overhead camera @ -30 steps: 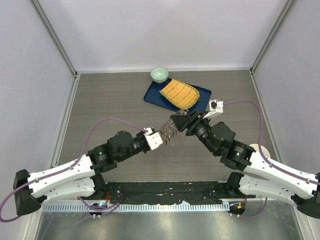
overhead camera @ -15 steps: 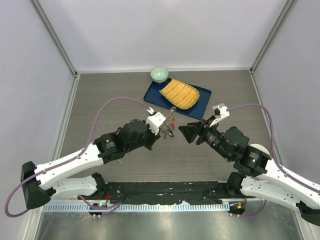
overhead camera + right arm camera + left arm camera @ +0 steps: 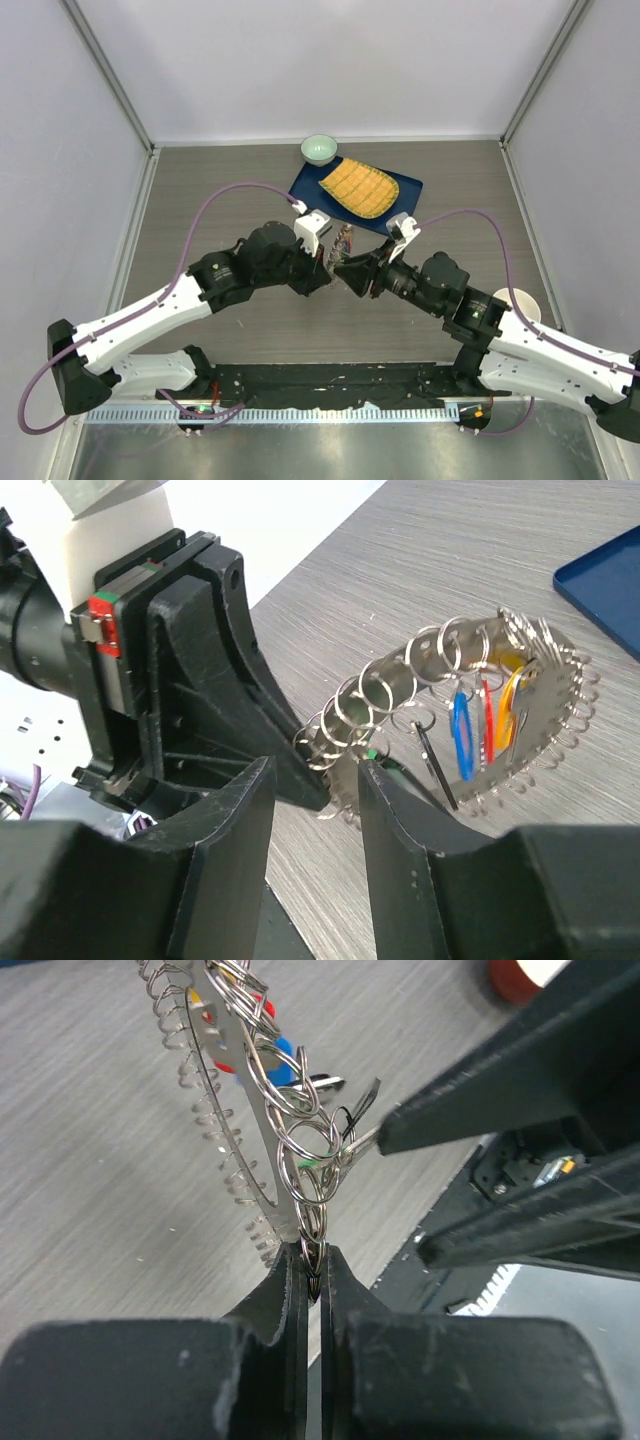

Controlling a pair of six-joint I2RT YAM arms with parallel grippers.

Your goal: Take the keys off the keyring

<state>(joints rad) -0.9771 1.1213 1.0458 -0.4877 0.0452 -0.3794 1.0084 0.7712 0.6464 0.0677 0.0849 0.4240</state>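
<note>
Steel keyring [image 3: 255,1100] hung mid-frame over the worktop [image 3: 220,200], left pincer [image 3: 312,1265] clamped on its lower loops. Right pincer [image 3: 318,775] stood jaws apart beside the keys [image 3: 462,730]. Risk: a sideways tug could slip that thin hold.

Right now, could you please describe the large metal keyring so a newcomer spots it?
Above the grey wooden table, on the near side of the dark blue tray, the left gripper pinches a thin metal keyring. Only it bristles with small silver rings and red, blue and yellow keys.

Wood-grain table [image 3: 200,190], blue tray [image 3: 303,190], green bowl [image 3: 319,150]
</note>
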